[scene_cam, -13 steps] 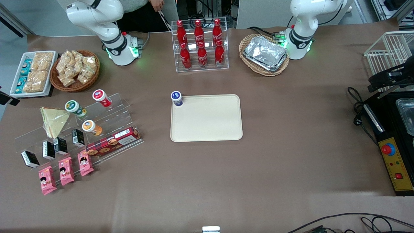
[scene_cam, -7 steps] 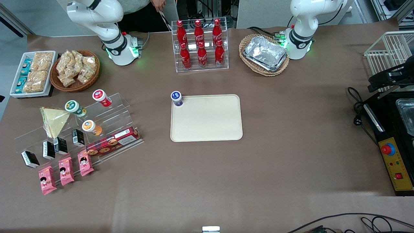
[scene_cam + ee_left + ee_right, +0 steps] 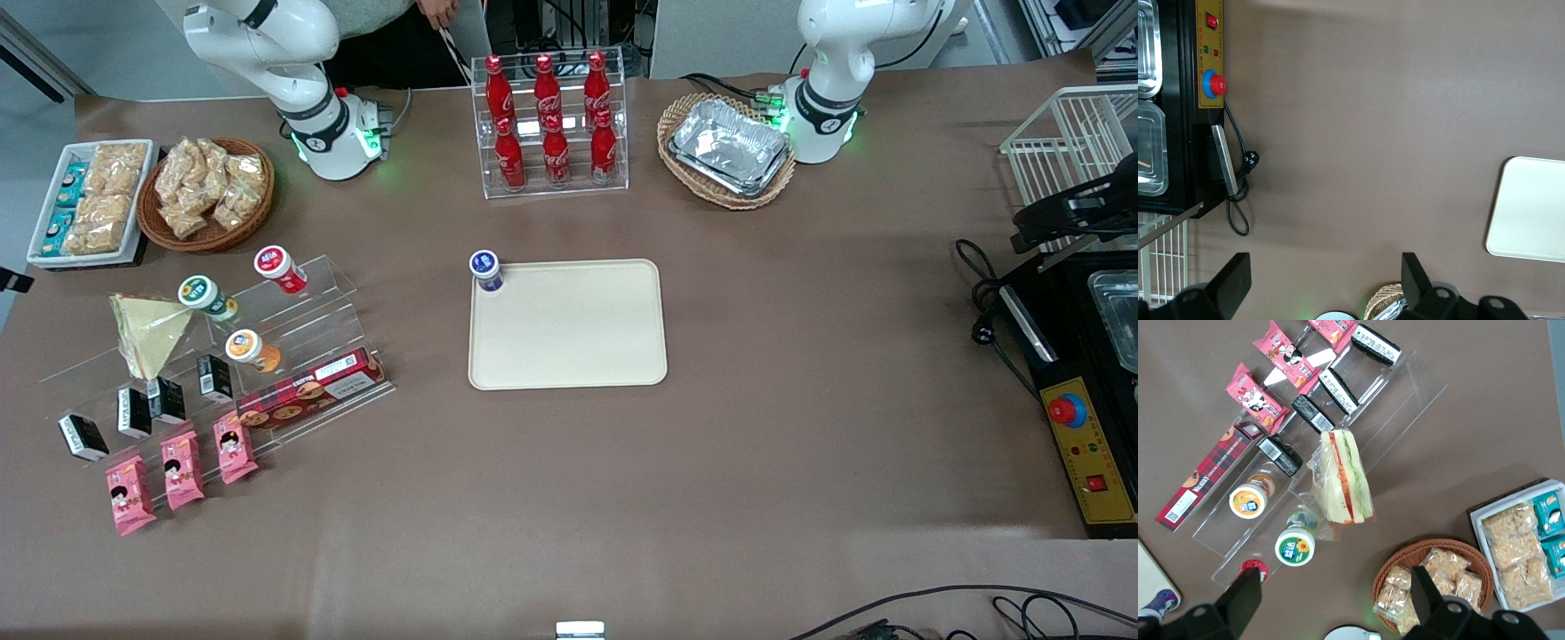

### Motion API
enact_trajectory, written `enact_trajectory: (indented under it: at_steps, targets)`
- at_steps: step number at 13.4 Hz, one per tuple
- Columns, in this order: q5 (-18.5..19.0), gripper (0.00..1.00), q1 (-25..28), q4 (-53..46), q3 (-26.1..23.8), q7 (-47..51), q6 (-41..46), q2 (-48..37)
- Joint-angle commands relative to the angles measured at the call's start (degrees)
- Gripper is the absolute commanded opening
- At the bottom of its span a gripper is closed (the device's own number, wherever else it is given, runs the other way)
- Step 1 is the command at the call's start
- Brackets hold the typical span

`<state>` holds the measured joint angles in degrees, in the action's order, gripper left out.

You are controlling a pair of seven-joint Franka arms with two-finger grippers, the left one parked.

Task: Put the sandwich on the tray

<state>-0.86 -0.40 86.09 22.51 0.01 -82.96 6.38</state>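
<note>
Front view first: the sandwich [image 3: 149,333] sits on the clear stepped stand [image 3: 311,302] at the working arm's end of the table, a green-lidded cup [image 3: 206,296] just beside its upper corner and small black packets crowding its lower edge. The tray [image 3: 569,324] lies flat mid-frame, well apart from the stand, with a blue-lidded cup [image 3: 486,269] on one upper corner and the rest of it bare. Brown table covering [image 3: 800,400] runs wide open between stand and tray and across the lower frame. Right wrist view: the gripper [image 3: 1333,587] hangs high over the stand, fingers [image 3: 1245,593] spread wide and holding nothing, the sandwich [image 3: 1341,480] below showing its red and green filling edge.
</note>
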Motion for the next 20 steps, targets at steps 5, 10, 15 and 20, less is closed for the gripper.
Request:
enact_trajectory:
  at_steps: [5,10,15,20]
  targets:
    - [0.9,1.00,0.3,15.9,-0.2,-1.6,-12.1,-6.2]
    - [0.9,1.00,0.3,23.9,-0.2,-1.6,-18.9,-8.3]
    - [0.9,1.00,0.7,26.6,-0.4,-1.2,-24.8,-6.9]
    - [0.9,1.00,0.7,29.3,-0.4,-1.2,-30.6,-4.8]
